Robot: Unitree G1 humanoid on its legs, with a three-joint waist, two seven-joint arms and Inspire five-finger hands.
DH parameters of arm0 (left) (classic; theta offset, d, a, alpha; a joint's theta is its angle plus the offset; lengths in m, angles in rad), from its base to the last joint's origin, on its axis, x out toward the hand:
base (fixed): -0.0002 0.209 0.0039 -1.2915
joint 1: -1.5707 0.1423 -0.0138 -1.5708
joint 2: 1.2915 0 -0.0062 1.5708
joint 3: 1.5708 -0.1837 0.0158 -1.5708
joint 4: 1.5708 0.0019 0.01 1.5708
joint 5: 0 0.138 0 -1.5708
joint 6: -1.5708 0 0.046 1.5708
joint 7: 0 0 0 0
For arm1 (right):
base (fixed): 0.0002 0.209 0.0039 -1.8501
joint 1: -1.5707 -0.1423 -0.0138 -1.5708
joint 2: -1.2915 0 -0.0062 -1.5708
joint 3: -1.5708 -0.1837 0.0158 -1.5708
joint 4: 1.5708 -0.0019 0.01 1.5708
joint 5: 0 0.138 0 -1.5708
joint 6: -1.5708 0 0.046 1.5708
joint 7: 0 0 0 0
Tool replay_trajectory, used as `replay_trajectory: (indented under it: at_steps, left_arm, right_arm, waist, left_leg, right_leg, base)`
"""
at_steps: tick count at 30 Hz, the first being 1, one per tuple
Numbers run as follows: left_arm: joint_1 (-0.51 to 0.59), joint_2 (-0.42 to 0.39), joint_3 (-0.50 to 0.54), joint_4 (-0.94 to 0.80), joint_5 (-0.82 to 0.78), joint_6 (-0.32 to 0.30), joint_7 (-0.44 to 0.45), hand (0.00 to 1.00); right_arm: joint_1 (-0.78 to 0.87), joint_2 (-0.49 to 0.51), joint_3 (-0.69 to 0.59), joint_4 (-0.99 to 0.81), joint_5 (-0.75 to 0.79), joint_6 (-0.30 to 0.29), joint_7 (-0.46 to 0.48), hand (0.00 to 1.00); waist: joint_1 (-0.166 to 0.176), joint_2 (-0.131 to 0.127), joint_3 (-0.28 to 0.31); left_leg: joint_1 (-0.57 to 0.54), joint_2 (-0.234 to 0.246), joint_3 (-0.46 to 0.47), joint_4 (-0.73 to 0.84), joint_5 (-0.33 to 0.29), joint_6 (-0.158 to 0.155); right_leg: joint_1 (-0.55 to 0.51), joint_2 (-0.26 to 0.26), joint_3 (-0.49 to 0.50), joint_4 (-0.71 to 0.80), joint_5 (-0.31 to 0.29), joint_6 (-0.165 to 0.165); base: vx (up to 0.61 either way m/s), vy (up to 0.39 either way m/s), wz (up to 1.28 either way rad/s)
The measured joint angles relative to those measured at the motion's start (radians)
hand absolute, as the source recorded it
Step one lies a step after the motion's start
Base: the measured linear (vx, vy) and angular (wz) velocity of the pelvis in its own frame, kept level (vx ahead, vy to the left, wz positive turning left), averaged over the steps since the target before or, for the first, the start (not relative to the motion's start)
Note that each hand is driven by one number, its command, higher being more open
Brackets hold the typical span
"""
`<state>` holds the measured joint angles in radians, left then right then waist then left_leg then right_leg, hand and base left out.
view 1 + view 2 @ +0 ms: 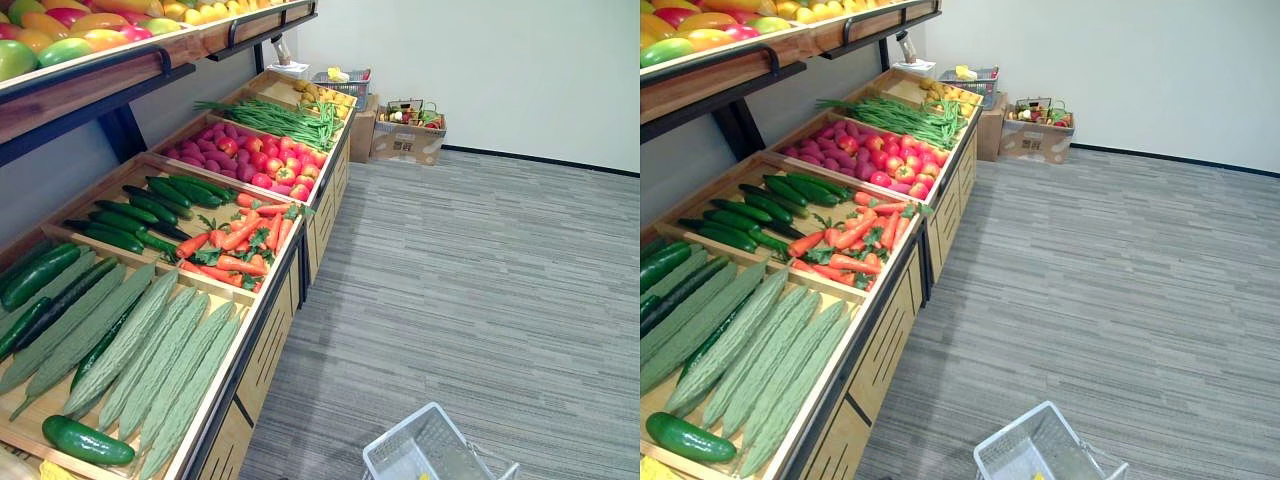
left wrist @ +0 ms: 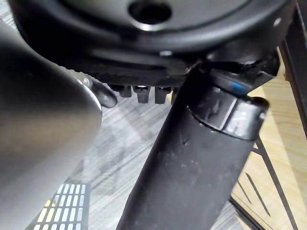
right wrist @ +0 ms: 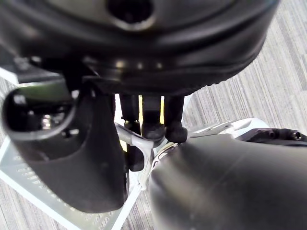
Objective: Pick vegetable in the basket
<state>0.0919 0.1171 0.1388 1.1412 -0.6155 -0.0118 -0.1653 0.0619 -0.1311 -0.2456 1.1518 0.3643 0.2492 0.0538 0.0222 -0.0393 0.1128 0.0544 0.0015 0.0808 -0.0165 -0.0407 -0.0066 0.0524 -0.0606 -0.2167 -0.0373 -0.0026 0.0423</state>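
Note:
A white mesh basket hangs low over the grey floor at the lower right, with something yellow inside it. In the right wrist view my right hand has its fingers curled round the basket's white handle. Vegetables lie in a wooden stand on the left: a dark cucumber nearest, pale ridged gourds, then carrots and more dark cucumbers. My left hand hangs by the stand's front, its fingers relaxed and holding nothing.
Further along the stand are red fruit and green beans. An upper shelf of fruit overhangs the trays. A cardboard box and a wire basket stand by the far wall. Grey floor spreads to the right.

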Motion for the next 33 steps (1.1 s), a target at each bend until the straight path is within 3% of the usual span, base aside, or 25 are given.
replay_trajectory:
  at_steps: [18, 22, 23, 25, 27, 30, 31, 32, 33]
  left_arm:
    - [0.002, -0.007, -0.003, 0.0, 0.137, 0.021, 0.07, 1.0]
    - [0.001, -0.004, -0.01, -0.021, 0.139, 0.023, 0.07, 1.0]
    - [0.002, -0.006, -0.011, -0.022, 0.146, 0.022, 0.071, 1.0]
    - [0.002, 0.003, -0.01, -0.023, 0.155, 0.022, 0.071, 1.0]
    - [0.007, 0.02, -0.008, -0.022, 0.159, 0.024, 0.074, 1.0]
    - [0.014, 0.035, -0.004, -0.016, 0.194, 0.052, 0.084, 1.0]
    - [0.014, 0.04, 0.003, -0.012, 0.194, 0.07, 0.085, 1.0]
    - [0.014, 0.044, 0.007, -0.011, 0.194, 0.079, 0.081, 1.0]
    - [0.013, 0.053, 0.017, -0.011, 0.196, 0.089, 0.076, 1.0]
  right_arm:
    - [0.034, 0.021, -0.008, 0.003, 0.032, -0.058, -0.04, 0.0]
    - [0.03, 0.027, -0.007, -0.006, 0.072, -0.081, -0.047, 0.0]
    - [0.03, 0.023, -0.007, -0.01, 0.084, -0.096, -0.056, 0.0]
    - [0.032, 0.016, -0.008, -0.025, 0.118, -0.115, -0.059, 0.0]
    - [0.034, 0.013, -0.01, -0.021, 0.129, -0.116, -0.059, 0.0]
    - [0.033, 0.008, -0.011, -0.01, 0.131, -0.115, -0.056, 0.0]
    - [0.033, 0.009, -0.015, -0.003, 0.13, -0.108, -0.054, 0.0]
    - [0.034, 0.01, -0.021, 0.0, 0.13, -0.103, -0.055, 0.0]
    - [0.038, 0.012, -0.039, 0.002, 0.129, -0.09, -0.055, 0.0]
  waist:
    - [0.002, 0.015, -0.028]
    - [0.004, 0.016, -0.005]
    - [0.004, 0.02, 0.002]
    - [-0.001, 0.011, 0.017]
    - [-0.003, -0.001, 0.029]
    - [-0.007, 0.014, 0.034]
    - [-0.007, 0.013, 0.04]
    - [-0.008, 0.008, 0.043]
    - [-0.008, -0.007, 0.055]
  left_leg:
    - [0.085, 0.008, 0.055, -0.025, -0.006, -0.003]
    - [0.071, 0.012, 0.081, 0.053, -0.064, 0.024]
    - [0.07, 0.014, 0.101, 0.081, -0.092, 0.034]
    - [0.091, 0.014, 0.115, 0.092, -0.1, 0.049]
    - [0.129, 0.023, 0.116, 0.091, -0.114, 0.045]
    - [0.134, 0.098, 0.117, 0.097, -0.14, 0.008]
    - [0.125, 0.128, 0.113, 0.099, -0.151, -0.011]
    - [0.122, 0.137, 0.108, 0.102, -0.156, -0.019]
    - [0.125, 0.148, 0.1, 0.115, -0.173, -0.047]
  right_leg:
    - [0.051, 0.002, 0.027, 0.015, -0.003, 0.013]
    - [-0.033, -0.03, 0.022, 0.234, -0.088, 0.046]
    - [-0.096, -0.052, 0.015, 0.378, -0.11, 0.056]
    - [-0.18, -0.097, -0.031, 0.581, -0.125, 0.028]
    - [-0.196, -0.129, -0.071, 0.647, -0.149, 0.014]
    - [-0.211, -0.091, -0.082, 0.446, -0.136, 0.036]
    - [-0.212, -0.073, -0.07, 0.288, -0.081, 0.065]
    - [-0.211, -0.072, -0.066, 0.21, -0.045, 0.082]
    - [-0.214, -0.079, -0.044, 0.108, -0.007, 0.106]
  base:
    - [0.0, -0.002, -0.07]
    - [-0.05, 0.02, -0.24]
    - [-0.08, 0.031, -0.22]
    - [-0.07, 0.023, -0.17]
    - [-0.03, -0.037, -0.06]
    - [0.03, -0.149, -0.06]
    - [0.09, -0.181, 0.02]
    - [0.19, -0.266, 0.05]
    - [0.35, -0.418, 0.05]
